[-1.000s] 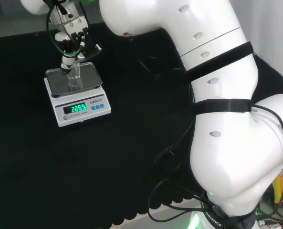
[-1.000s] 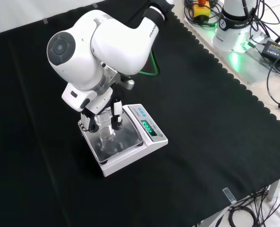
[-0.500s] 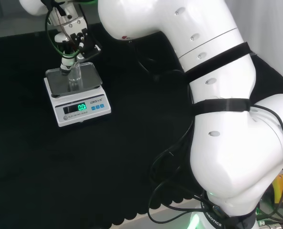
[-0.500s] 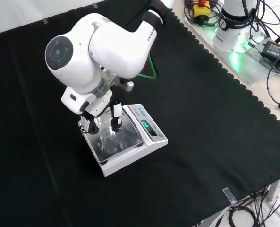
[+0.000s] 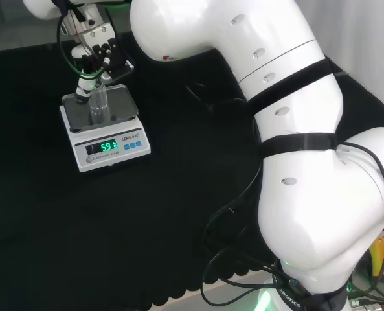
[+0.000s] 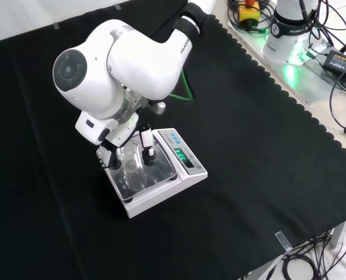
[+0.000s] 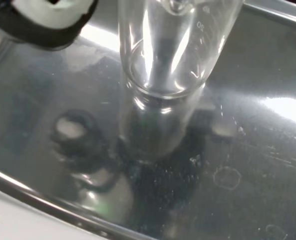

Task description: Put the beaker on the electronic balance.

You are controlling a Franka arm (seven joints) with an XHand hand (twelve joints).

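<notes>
On the electronic balance (image 6: pixel 161 178) we have the beaker (image 6: pixel 132 166) set down, our hand (image 6: pixel 123 146) curled round it, release left.

The beaker (image 5: pixel 99 102), a small clear glass cylinder, is standing upright on the steel pan of the electronic balance (image 5: pixel 105 127), its base meeting its own reflection in the wrist view (image 7: pixel 160 90). The balance, white with a green lit display, is sitting flat on the black cloth, and in the front view (image 6: pixel 161 178) the beaker (image 6: pixel 132 165) is resting near the pan's middle.
</notes>
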